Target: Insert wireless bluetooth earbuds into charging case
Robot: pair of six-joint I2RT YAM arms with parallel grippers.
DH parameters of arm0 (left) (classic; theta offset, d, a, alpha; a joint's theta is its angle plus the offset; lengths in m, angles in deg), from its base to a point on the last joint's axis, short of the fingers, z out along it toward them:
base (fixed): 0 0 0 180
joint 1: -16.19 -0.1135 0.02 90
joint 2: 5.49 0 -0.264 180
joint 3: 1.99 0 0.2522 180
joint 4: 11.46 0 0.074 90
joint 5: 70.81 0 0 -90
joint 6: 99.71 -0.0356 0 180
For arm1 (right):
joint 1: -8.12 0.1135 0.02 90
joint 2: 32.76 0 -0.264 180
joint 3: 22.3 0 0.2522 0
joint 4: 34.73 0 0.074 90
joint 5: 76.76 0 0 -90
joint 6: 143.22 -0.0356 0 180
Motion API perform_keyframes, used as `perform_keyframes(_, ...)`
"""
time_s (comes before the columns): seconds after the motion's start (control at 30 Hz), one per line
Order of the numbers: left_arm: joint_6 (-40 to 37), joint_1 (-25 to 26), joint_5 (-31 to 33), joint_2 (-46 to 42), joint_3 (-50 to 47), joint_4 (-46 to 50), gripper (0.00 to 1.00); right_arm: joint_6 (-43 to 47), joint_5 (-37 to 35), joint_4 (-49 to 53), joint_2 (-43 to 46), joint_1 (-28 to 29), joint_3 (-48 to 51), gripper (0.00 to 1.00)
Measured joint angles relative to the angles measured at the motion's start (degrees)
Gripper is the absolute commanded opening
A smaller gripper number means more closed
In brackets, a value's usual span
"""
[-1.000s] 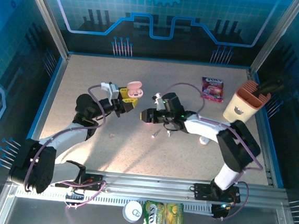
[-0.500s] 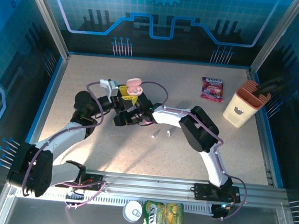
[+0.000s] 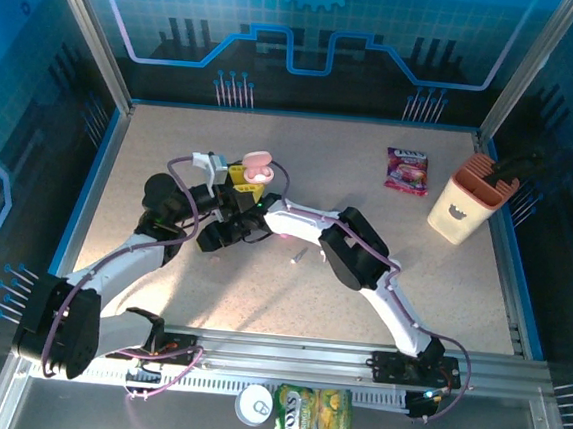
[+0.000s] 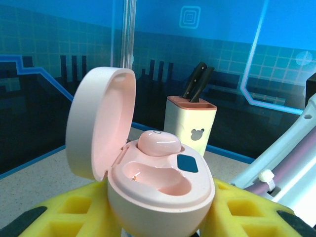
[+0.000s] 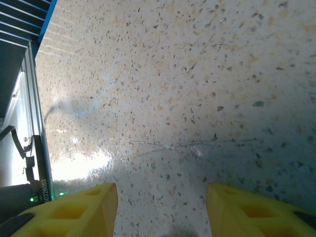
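My left gripper [image 4: 160, 215] is shut on a pink pebble-shaped charging case [image 4: 163, 185], its lid standing open at the left. One pink earbud [image 4: 159, 143] sits in the far socket; the near socket is empty. In the top view the case [image 3: 258, 166] is held up at centre-left by the left gripper [image 3: 241, 182]. My right gripper [image 3: 212, 236] reaches far left, low over the table just in front of the left wrist. Its yellow fingers [image 5: 79, 210] stand open with bare speckled table between them. A small white earbud [image 3: 300, 257] lies on the table right of it.
A cream knife block [image 3: 470, 201] stands at the far right, and it also appears behind the case as the knife block [image 4: 190, 123]. A pink snack packet [image 3: 407, 171] lies beside it. The right arm's links [image 3: 349, 245] stretch across mid-table. A green bag [image 3: 314, 421] and a can [image 3: 253, 403] lie below the rail.
The right arm has swung left across the table, from the centre to just in front of the left wrist. The left gripper and its case have barely moved.
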Motion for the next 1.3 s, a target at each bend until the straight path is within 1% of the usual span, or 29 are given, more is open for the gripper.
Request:
perform_keyframes(0.3, 0.0, 0.0, 0.0, -0.2, 0.0, 0.4, 0.39, 6.2, -0.2, 4.2, -0.2, 0.7, -0.8, 0.44)
perform_keyframes(0.47, 0.0, 0.0, 0.0, -0.2, 0.0, 0.3, 0.39, 8.7, -0.3, 6.4, 0.2, 1.2, -0.7, 0.39)
perform_keyframes(0.83, 0.0, 0.0, 0.0, -0.2, 0.0, 0.3, 0.39, 9.8, -0.1, 8.7, 2.9, 2.2, 3.2, 0.36)
perform_keyframes(1.07, 0.0, 0.0, 0.0, -0.2, 0.0, 0.3, 0.39, 10.4, -0.2, 9.4, 3.1, 2.2, 3.8, 0.3)
perform_keyframes(1.2, 0.0, 0.0, 0.0, -0.2, 0.0, 0.3, 0.39, 11.1, -0.4, 10.0, 3.1, 2.3, 3.8, 0.29)
perform_keyframes(1.3, 0.0, 0.0, 0.0, -0.2, 0.0, 0.3, 0.39, 12.1, -0.8, 10.5, 3.1, 2.4, 3.7, 0.25)
